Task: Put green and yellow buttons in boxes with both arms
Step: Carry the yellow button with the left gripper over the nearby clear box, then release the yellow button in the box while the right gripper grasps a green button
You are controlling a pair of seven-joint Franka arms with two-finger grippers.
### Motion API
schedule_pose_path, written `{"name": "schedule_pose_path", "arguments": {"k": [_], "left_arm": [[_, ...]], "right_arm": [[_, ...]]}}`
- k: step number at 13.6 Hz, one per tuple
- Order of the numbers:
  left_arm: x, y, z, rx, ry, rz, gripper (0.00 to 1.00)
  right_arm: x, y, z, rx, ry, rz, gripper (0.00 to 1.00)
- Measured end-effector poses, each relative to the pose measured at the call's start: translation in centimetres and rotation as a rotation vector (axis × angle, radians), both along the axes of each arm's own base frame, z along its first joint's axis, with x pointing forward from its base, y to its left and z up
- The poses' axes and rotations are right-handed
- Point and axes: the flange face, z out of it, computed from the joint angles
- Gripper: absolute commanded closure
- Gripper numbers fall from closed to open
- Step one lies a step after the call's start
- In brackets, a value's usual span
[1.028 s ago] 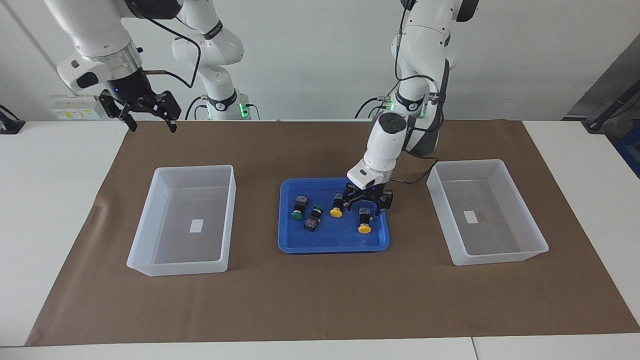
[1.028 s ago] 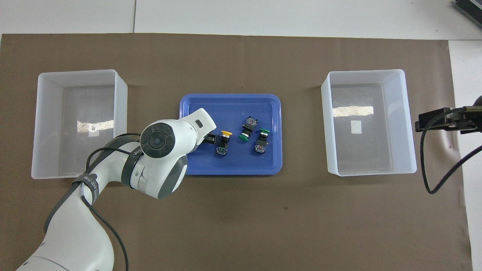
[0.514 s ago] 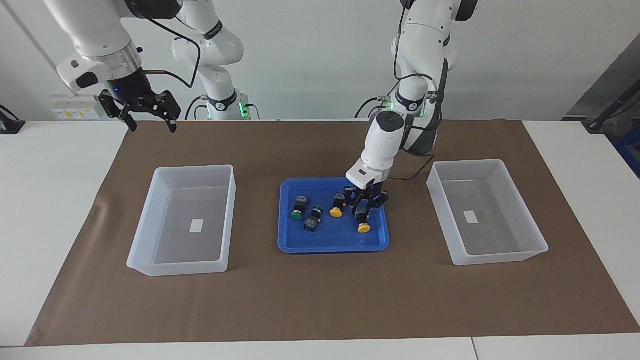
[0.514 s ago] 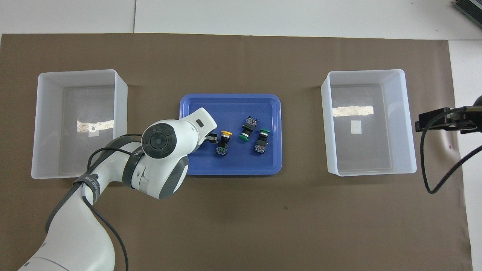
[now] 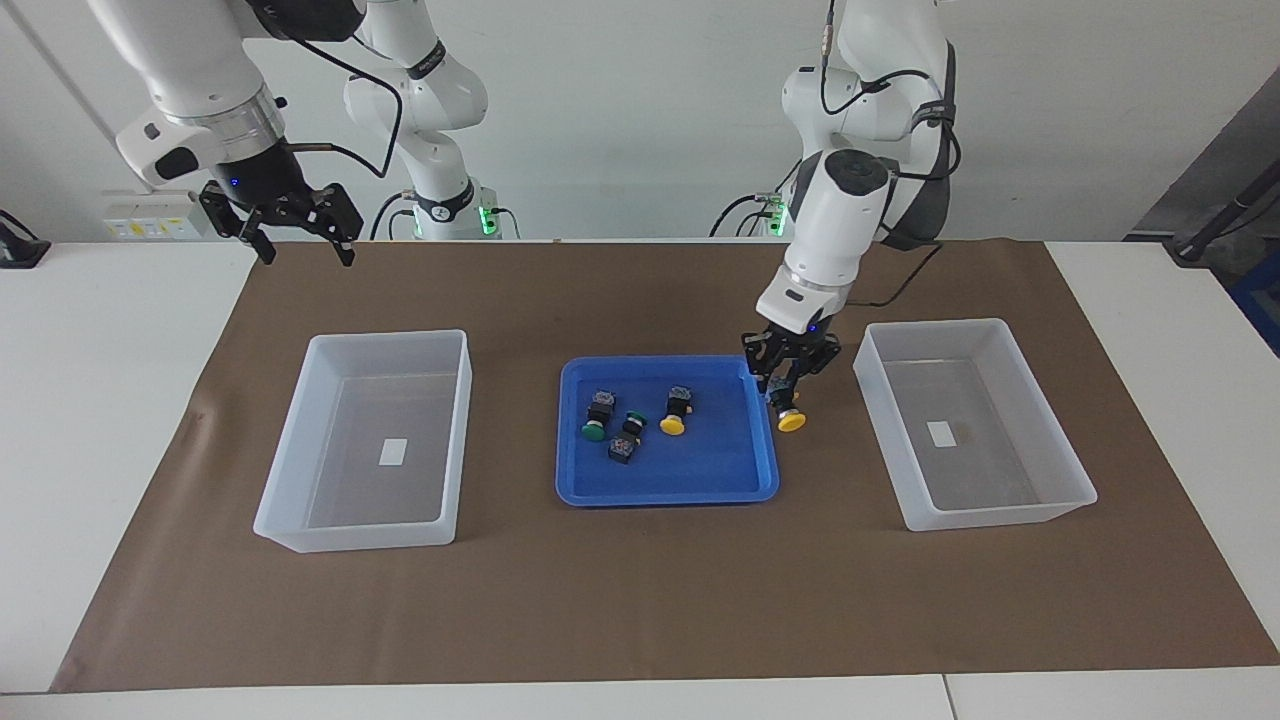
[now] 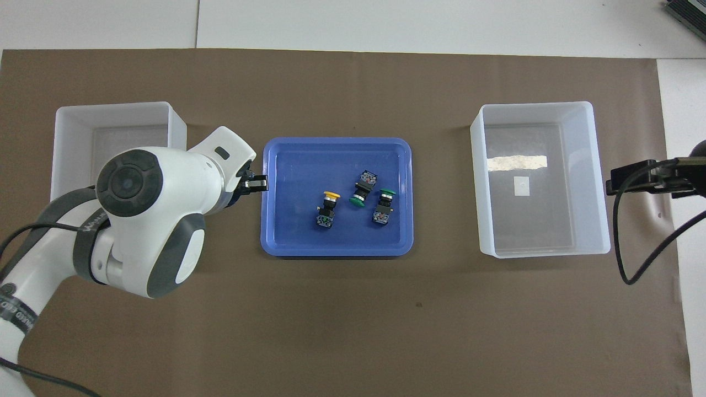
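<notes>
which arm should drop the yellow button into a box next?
Left. The left hand is already shut on a yellow button, lifted over the blue tray's edge, beside the box at its end of the table. The right hand waits open, up off the buttons.

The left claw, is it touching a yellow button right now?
Touching: in the facing view the left claw is shut on a yellow button, lifted off the blue tray.
</notes>
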Motion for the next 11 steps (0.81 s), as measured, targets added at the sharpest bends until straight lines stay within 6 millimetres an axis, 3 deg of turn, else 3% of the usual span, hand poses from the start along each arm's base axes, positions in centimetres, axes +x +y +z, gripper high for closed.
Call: {"name": "schedule_pose_path", "arguments": {"k": [4, 6, 9, 11], "left_arm": [[2.4, 9.4, 1.6, 0.029, -0.046, -0.007, 1.0], [3.1, 11.9, 1.5, 0.04, -0.077, -0.018, 1.0], [4.3, 15.5, 0.3, 0.054, -0.126, -0.006, 1.0], [5.0, 18.0, -1.1, 0.079, -0.143, -0.043, 1.0]], "right_arm": [[0.0, 0.8, -0.8, 0.0, -0.018, -0.007, 0.0], [0.2, 2.5, -1.2, 0.0, -0.03, -0.039, 0.0], [1.7, 8.4, -3.4, 0.01, -0.074, -0.056, 0.0], [3.4, 14.2, -7.1, 0.023, -0.085, -0.08, 0.0]]}}
